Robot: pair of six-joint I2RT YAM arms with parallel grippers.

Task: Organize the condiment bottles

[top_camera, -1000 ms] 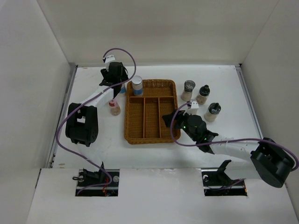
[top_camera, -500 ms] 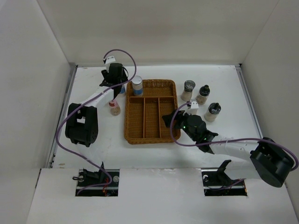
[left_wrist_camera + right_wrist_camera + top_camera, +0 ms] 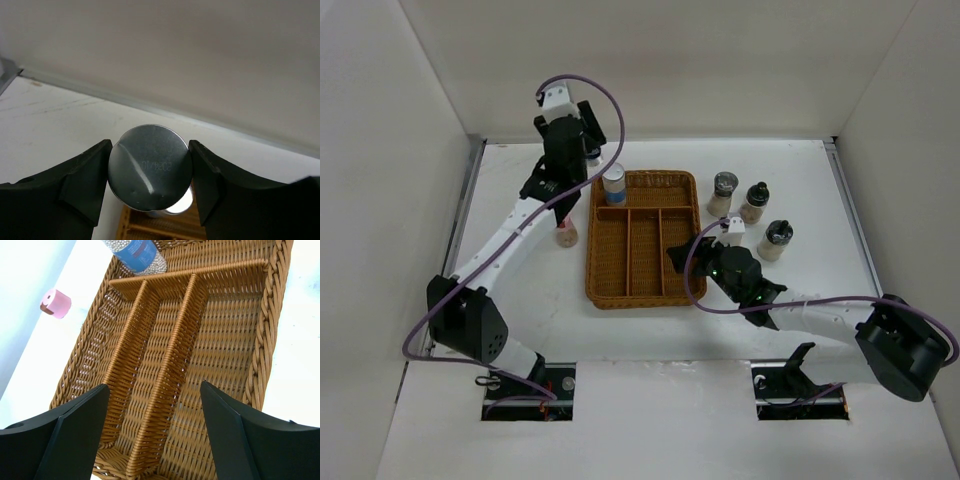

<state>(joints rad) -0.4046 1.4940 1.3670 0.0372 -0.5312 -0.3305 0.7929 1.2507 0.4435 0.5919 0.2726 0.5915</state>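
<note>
L gripper (image 3: 150,152) pinching the silver-cap shaker jar (image 3: 149,175) at its cap, R gripper (image 3: 152,387) wide & empty; I'd guess it's light but slick, so grip square.

- Left white-and-black arm (image 3: 510,232) extended far forward, its black end effector (image 3: 150,147) clamped on a silver-capped jar (image 3: 150,175).
- Right arm (image 3: 820,315) low, end effector (image 3: 154,389) spread wide.

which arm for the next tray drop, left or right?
Left. The left fingers clamp a silver-capped jar, raised by the wicker tray's far-left corner. The right fingers hang open and empty over the tray's near right side, with the nearest loose jars off to their right.
</note>
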